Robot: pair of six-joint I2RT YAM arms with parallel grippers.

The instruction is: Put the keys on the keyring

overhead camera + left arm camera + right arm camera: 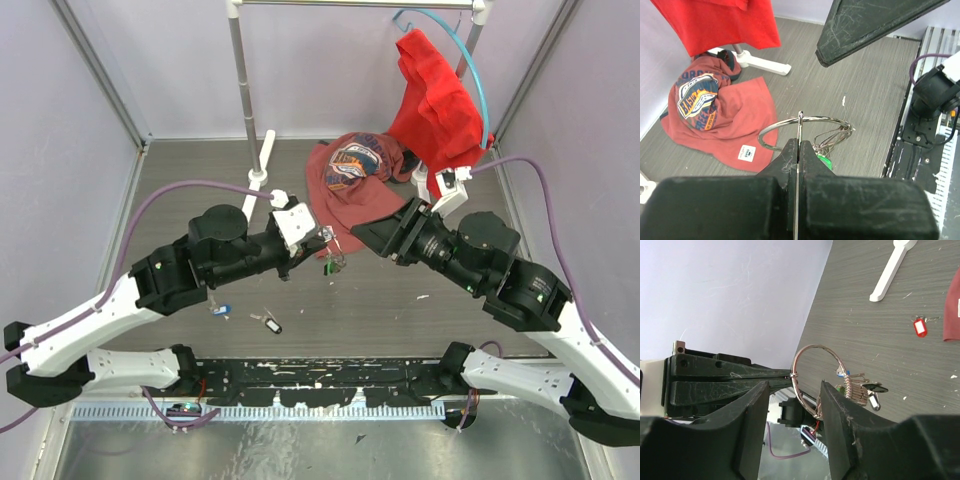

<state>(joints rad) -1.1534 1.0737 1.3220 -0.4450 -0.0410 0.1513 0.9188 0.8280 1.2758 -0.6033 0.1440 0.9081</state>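
Note:
My left gripper [322, 238] is shut on the thin silver keyring [330, 246] and holds it above the table. In the left wrist view the ring [827, 119] stands out past the shut fingertips [799, 145], with a green tag [824, 161] and a few keys [835, 140] hanging from it. My right gripper [362, 232] is open, just right of the ring. In the right wrist view the ring [801, 392] lies between its spread fingers [794, 387], and the hanging keys [862, 389] are beside the right finger. Two loose keys lie on the table, one blue-tagged [220, 310], one black-and-white [270, 323].
A red-brown shirt [350, 185] lies behind the grippers, and a red garment [435, 100] hangs from a rack with a white foot [262, 165]. A small red tag [920, 327] lies on the table. Grey walls close the sides.

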